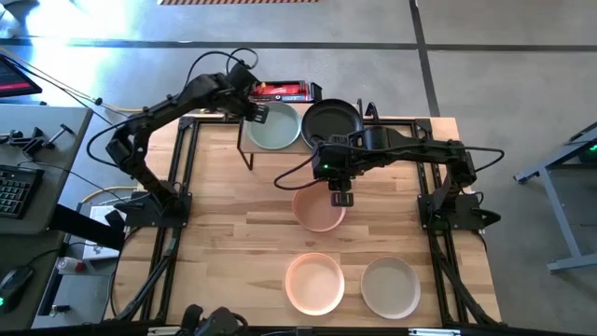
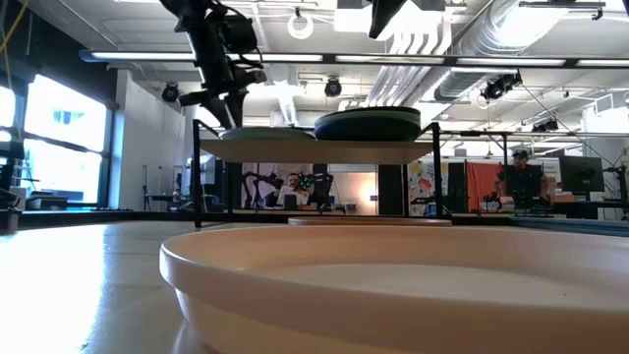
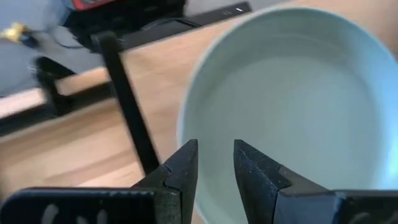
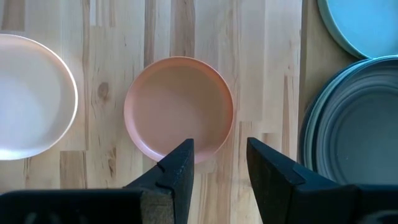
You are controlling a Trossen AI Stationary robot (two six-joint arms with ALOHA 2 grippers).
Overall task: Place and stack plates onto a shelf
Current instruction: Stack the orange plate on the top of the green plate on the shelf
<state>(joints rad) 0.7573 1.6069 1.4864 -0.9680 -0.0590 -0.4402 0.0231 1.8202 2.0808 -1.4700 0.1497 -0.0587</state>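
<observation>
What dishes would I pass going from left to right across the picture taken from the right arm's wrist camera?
Pale plate at the edge → peach-pink plate on the bare table, above that arm's open fingers → dark stacked plates at the right edge.

table [image 1: 233, 233]: pale wood planks, visible grain and knots, smooth satin finish.
shelf [image 1: 250, 140]: light wooden top, thin black metal legs, matt.
pale green plate [image 3: 292, 106]: smooth, matt, soft sheen inside the rim.
black plate [image 1: 331, 119]: dark, smooth, faint gloss.
peach plate [image 4: 179, 107]: smooth, matt, even colour.
near plates [image 1: 314, 282]: peach and cream, smooth, slight sheen.
left gripper [image 3: 214, 177]: fingers of dark matt plastic, smooth faces.
right gripper [image 4: 219, 177]: fingers of the same dark matt plastic.
</observation>
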